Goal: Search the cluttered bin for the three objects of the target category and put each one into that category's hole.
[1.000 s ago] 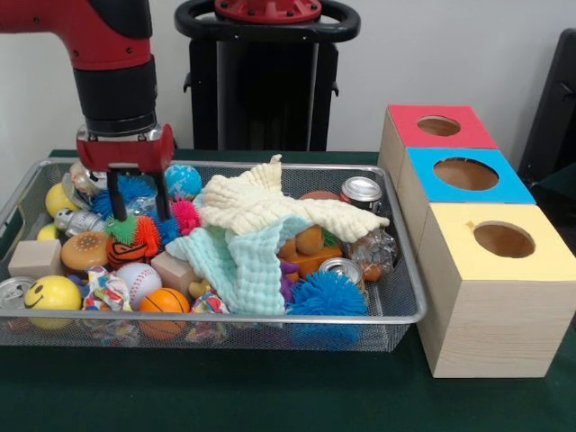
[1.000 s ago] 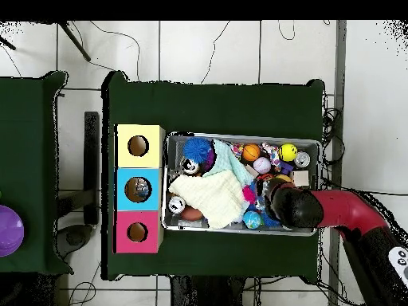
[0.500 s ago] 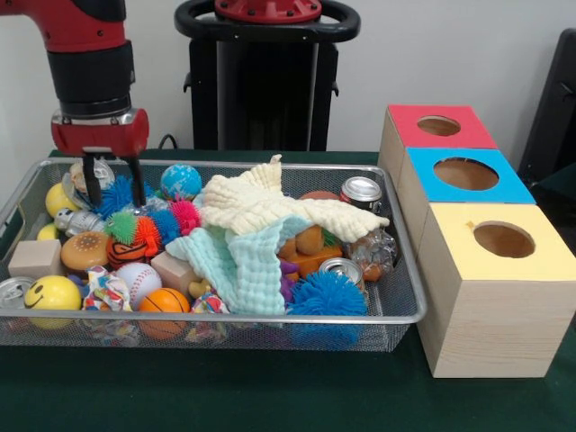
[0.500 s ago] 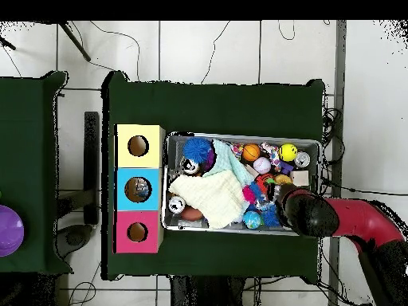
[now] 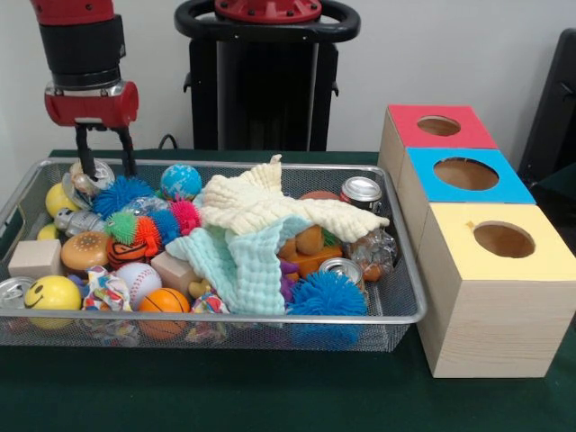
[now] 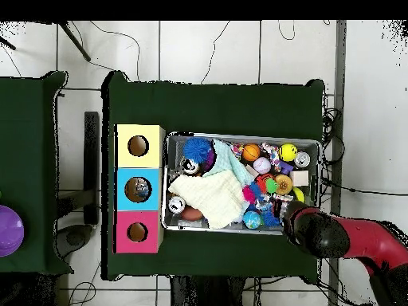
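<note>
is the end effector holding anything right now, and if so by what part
Nothing is held. The end effector hangs open and empty above the far corner of the wire bin, with nothing between its fingers.

A dark green tablecloth covers the table. A second green table stands apart at the side, with a purple bowl on it.

The arm hangs vertically, its tool spread and empty.
</note>
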